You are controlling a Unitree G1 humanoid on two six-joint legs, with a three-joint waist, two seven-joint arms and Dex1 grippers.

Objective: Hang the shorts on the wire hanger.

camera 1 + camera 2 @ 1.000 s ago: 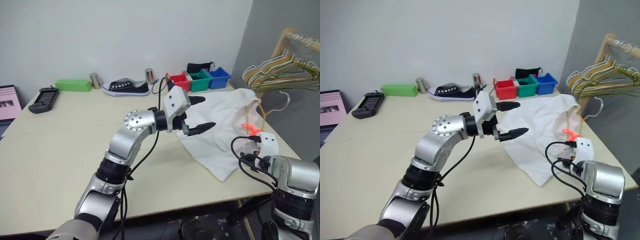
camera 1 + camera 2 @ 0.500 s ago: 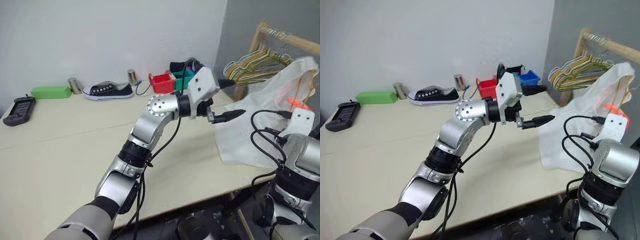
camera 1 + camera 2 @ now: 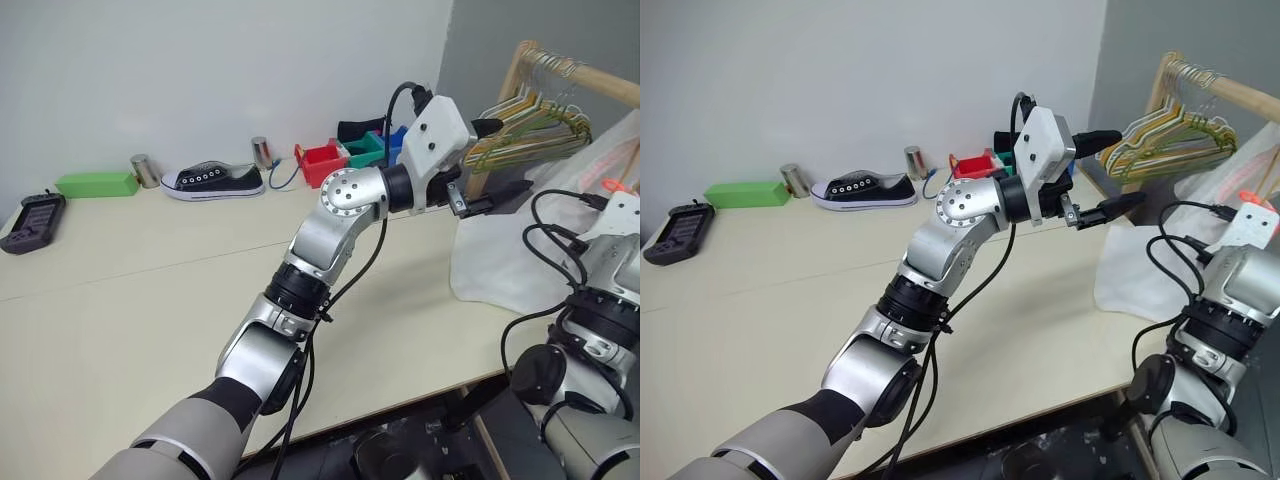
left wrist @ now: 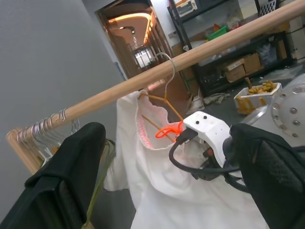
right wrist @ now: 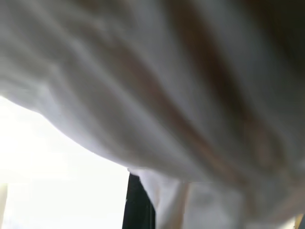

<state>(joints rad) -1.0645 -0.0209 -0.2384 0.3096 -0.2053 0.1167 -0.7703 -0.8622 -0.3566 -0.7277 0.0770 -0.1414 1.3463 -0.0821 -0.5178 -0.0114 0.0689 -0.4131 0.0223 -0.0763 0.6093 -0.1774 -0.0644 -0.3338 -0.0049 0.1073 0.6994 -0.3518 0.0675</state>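
The white shorts [image 3: 495, 265] hang in the air past the table's right edge, their lower part draped over the table corner. In the left wrist view they sit on the thin golden wire hanger [image 4: 164, 98], whose hook stands up by the wooden rail [image 4: 205, 52]. An orange drawstring [image 4: 167, 131] shows at the waistband. My right gripper [image 4: 188, 129] is shut at the waistband where the hanger's wires end, its fingertips hidden by fabric. My left gripper [image 3: 1130, 165] is open and empty, pointing right, just left of the shorts and near the rail.
A bunch of thicker yellow-green and white hangers [image 3: 530, 120] hangs on the rail's far end. At the table's back stand coloured bins [image 3: 318, 163], a black shoe [image 3: 210, 180], two cans, a green box [image 3: 97, 183] and a black device [image 3: 25, 215].
The camera has swung right. My right gripper has lifted the shorts off the table up toward the rail. My left gripper has risen and moved right, staying open.
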